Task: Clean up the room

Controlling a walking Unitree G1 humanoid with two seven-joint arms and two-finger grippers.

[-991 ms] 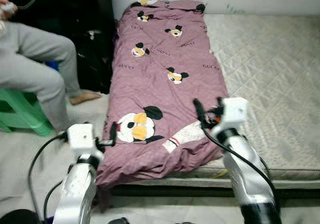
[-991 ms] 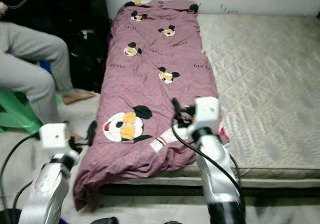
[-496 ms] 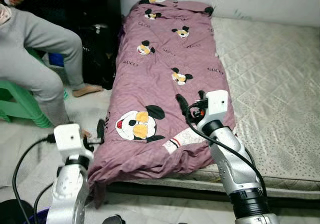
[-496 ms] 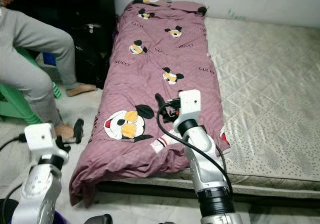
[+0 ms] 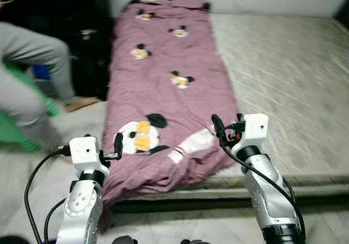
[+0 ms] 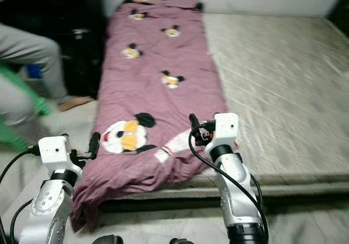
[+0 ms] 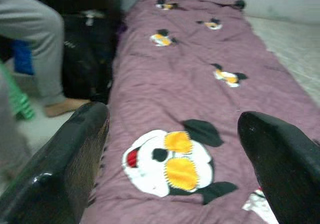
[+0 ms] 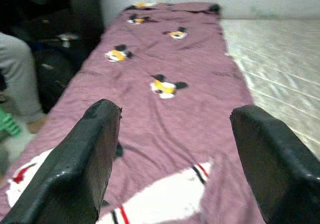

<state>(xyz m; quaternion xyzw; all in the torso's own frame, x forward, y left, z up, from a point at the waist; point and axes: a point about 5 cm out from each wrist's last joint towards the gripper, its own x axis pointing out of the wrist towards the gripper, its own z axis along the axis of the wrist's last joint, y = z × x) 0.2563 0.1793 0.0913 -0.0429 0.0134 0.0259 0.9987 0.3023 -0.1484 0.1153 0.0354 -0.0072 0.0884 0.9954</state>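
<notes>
Left eye view: a mauve quilt [image 5: 163, 86] with cartoon mouse prints lies lengthwise along the left edge of the bed [image 5: 283, 75], its near end drooping over the front left corner. The left pincer [image 5: 117, 146] is raised just off that corner, fingers spread apart. The right pincer [image 5: 226, 127] hovers over the quilt's near right edge, fingers likewise apart and holding nothing. A person's grey trouser leg [image 5: 38, 48] and bare foot [image 5: 82, 103] show beside the bed's left side.
</notes>
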